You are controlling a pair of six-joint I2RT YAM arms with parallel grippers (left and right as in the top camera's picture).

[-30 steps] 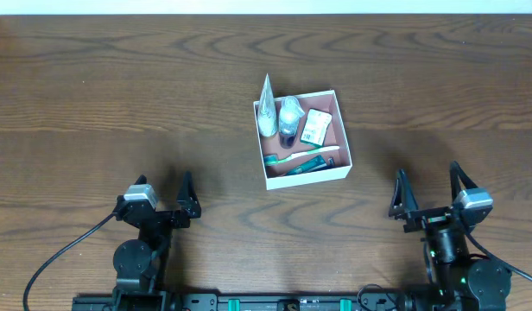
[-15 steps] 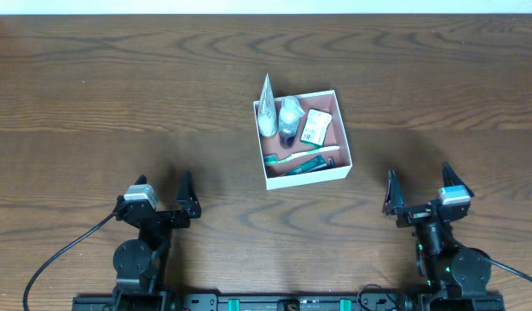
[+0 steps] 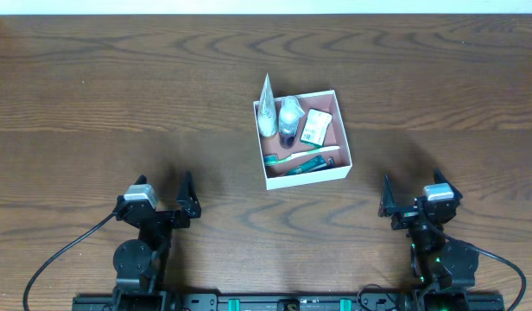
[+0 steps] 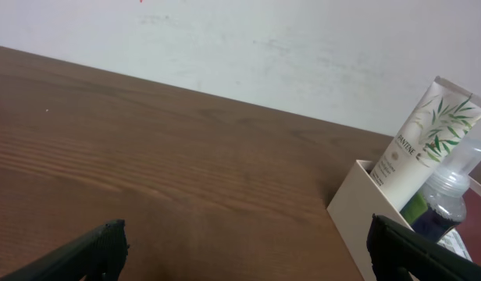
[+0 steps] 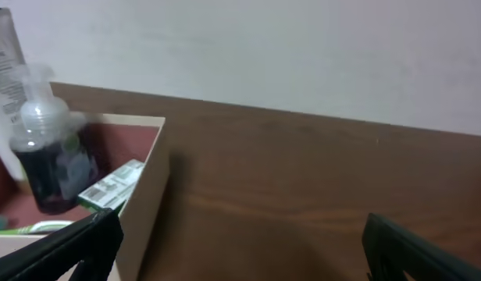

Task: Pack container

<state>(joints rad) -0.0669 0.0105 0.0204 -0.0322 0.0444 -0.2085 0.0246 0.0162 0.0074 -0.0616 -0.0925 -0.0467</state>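
We see the wooden table [image 3: 119,95] bare on every side of the container [image 3: 311,175], which sits just right of center and slightly askew, exactly where it stood a second ago. Wide open wood lies between its near wall and both arms, and the same to its left, right and far side.

The one change is the right gripper [image 3: 413,203]. It has slid toward the robot's left and a little nearer the table's near edge, turning slightly as it went. Its fingers are spread wide and hold nothing. The left gripper [image 3: 162,200] has not moved, and its fingers are likewise spread and empty. In each wrist view only the dark fingertips show, cut off at the bottom corners.

Inside the container, nothing has shifted:
- A white tube [image 3: 266,108] leans at the far-left corner, its top above the wall.
- A clear pump bottle [image 3: 288,117] of dark liquid stands just beside the tube.
- A small green-and-white carton [image 3: 315,126] lies to the bottle's right.
- A green-handled toothbrush [image 3: 300,156] lies along the near wall.
- A teal item [image 3: 316,165] we cannot identify lies close against the toothbrush.

The right wrist view is blurred, smearing the bottle and carton. The left wrist view cuts off most of the container at its right edge.
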